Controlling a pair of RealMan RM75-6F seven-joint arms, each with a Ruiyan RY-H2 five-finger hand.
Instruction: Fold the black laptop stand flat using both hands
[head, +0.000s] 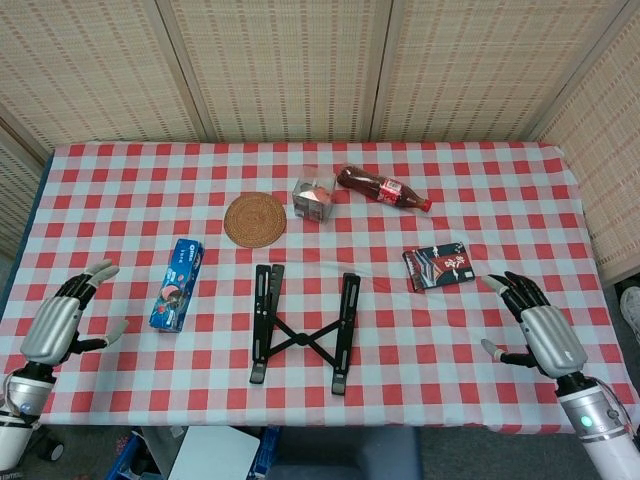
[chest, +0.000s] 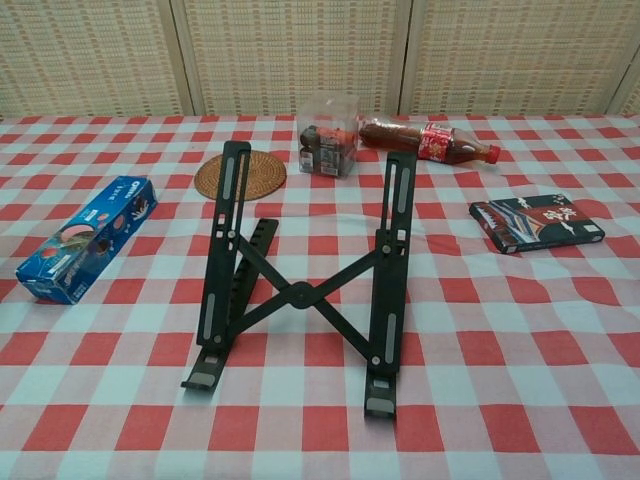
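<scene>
The left hand (head: 62, 322) hovered over the near left edge of the table (head: 120, 170), its fingers (head: 88, 281) spread apart and pointing up the table, holding nothing. The right hand (head: 541, 330) hovered over the near right edge in the same way, fingers (head: 515, 287) splayed and released, empty. Neither hand showed in the chest view. The black laptop stand (head: 301, 326) lay well apart from both, roughly midway between them near the front of the red-and-white checked cloth, touched by neither. It was unfolded: two long rails stood apart and propped upward, joined by a crossed pair of struts meeting at a central pivot, and a notched bar lay just beside the left rail, as the chest view (chest: 300, 290) showed. Between the left hand and the stand lay a blue biscuit box (head: 177, 285), near the fingertips but clear of them. Between the right hand and the stand, further back, lay a dark flat packet (head: 438, 266). Beyond the stand were a round woven coaster (head: 254, 220), a small clear box (head: 314, 198) and a cola bottle (head: 383, 188) lying on its side.
</scene>
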